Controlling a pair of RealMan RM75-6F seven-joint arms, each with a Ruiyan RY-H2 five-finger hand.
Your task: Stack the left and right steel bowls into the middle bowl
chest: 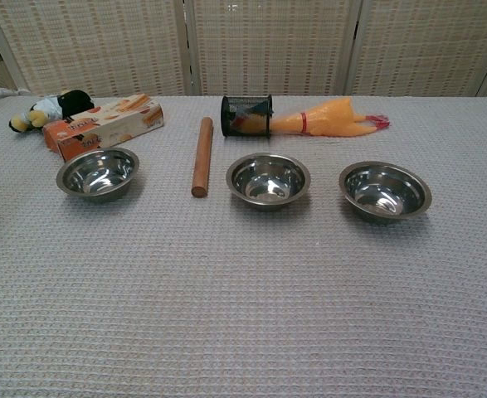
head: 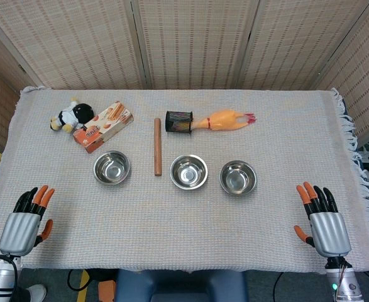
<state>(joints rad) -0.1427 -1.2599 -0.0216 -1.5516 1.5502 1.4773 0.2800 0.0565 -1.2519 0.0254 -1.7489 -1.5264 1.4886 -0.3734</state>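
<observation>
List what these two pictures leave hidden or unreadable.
- Both hands: outside the chest view; only the head view shows the left hand and right hand.
- Box print: too small to read in either view.
- Rubber chicken head: hidden inside the mesh cup.
- Plush toy: partly behind the box in the chest view.

Left steel bowl (head: 111, 167), middle bowl (head: 188, 172), right bowl (head: 238, 177), upright, empty, apart in a row
</observation>
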